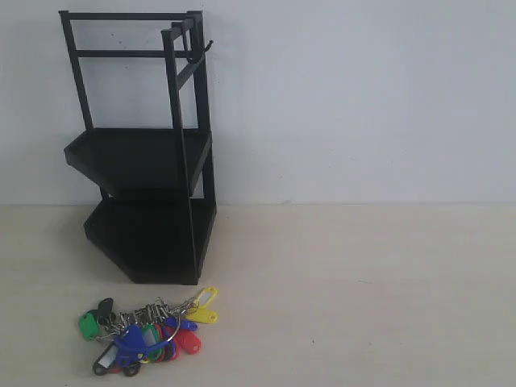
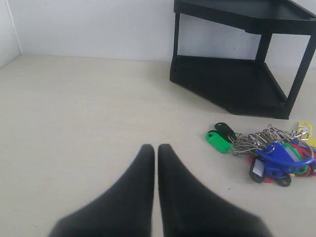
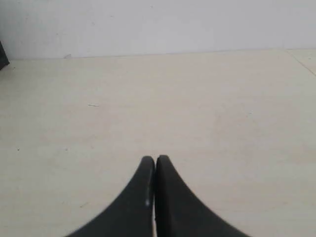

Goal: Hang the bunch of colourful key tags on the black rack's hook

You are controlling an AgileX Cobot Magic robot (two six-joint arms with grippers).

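The colourful key tag bunch [image 1: 149, 332] lies flat on the table just in front of the black rack [image 1: 145, 161]. Its blue loop rests on top of the tags. The tiny hook [image 1: 206, 48] sticks out from the rack's top right corner post, with nothing on it. Neither gripper shows in the exterior view. In the left wrist view my left gripper [image 2: 156, 148] is shut and holds nothing; the key tag bunch [image 2: 269, 153] lies apart from it, below the black rack [image 2: 237, 74]. My right gripper [image 3: 155, 159] is shut over bare table, holding nothing.
A white wall stands behind the rack. The pale wooden tabletop [image 1: 363, 298] stretches to the right of the rack and keys. In the right wrist view only a dark sliver of the rack [image 3: 2, 57] shows at the frame's edge.
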